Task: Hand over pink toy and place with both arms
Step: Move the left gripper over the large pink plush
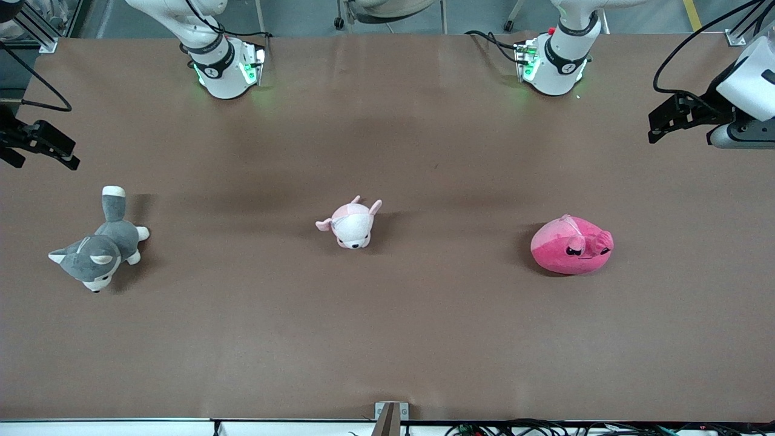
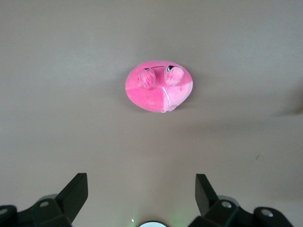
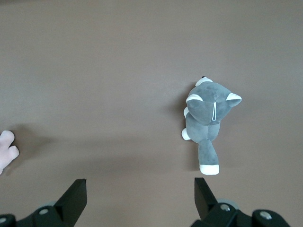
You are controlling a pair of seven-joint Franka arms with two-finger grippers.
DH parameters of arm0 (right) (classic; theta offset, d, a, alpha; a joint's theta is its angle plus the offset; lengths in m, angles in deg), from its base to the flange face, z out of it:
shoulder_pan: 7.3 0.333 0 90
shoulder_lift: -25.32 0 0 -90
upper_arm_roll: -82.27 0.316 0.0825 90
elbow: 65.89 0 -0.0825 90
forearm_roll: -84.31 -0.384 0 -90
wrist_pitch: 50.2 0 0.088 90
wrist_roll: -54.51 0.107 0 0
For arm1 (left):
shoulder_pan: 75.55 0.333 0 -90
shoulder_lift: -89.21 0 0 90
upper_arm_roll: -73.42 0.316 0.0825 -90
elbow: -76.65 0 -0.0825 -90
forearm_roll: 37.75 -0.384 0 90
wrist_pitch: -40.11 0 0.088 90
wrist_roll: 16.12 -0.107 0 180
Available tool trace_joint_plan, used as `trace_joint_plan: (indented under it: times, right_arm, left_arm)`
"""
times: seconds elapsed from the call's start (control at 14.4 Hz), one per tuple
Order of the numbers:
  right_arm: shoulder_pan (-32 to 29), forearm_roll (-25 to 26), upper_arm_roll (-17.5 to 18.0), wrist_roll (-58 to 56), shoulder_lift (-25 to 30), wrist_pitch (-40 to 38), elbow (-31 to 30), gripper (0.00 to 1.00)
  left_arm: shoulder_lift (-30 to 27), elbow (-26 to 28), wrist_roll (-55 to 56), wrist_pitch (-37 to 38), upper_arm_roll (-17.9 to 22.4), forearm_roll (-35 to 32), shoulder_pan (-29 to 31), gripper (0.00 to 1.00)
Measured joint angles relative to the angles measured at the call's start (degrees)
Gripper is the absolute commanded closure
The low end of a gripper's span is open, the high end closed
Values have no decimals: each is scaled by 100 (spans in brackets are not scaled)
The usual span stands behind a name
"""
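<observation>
My left pincer (image 1: pixel 657 127) hung wide open and empty over the table (image 1: pixel 387 339) at the left arm's end. My right pincer (image 1: pixel 63 156) was just as wide and empty over the right arm's end. I saw the pink toy (image 1: pixel 571 245) lying on the table toward the left arm's end, a pale plush (image 1: pixel 351 224) mid-table, and a grey dog (image 1: pixel 102 245) toward the right arm's end.

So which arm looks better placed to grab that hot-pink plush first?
Probably the left: its open end effector is up at the table end where the hot-pink plush lies. The right end effector is above the grey dog's end.
</observation>
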Motion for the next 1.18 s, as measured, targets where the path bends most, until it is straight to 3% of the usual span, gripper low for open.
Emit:
trace_joint_plan:
  times: [0.69,0.9,1.18]
  right_arm:
    - [0,0,0,0,0,-4,0,0]
    - [0,0,-1,0,0,1,2,0]
    - [0,0,-2,1,0,8,49,0]
  left_arm:
    - [479,-32,5,-150,82,0,61,0]
    - [836,240,108,-848,78,0,60,0]
    - [1055,1184,408,-2301,24,0,34,0]
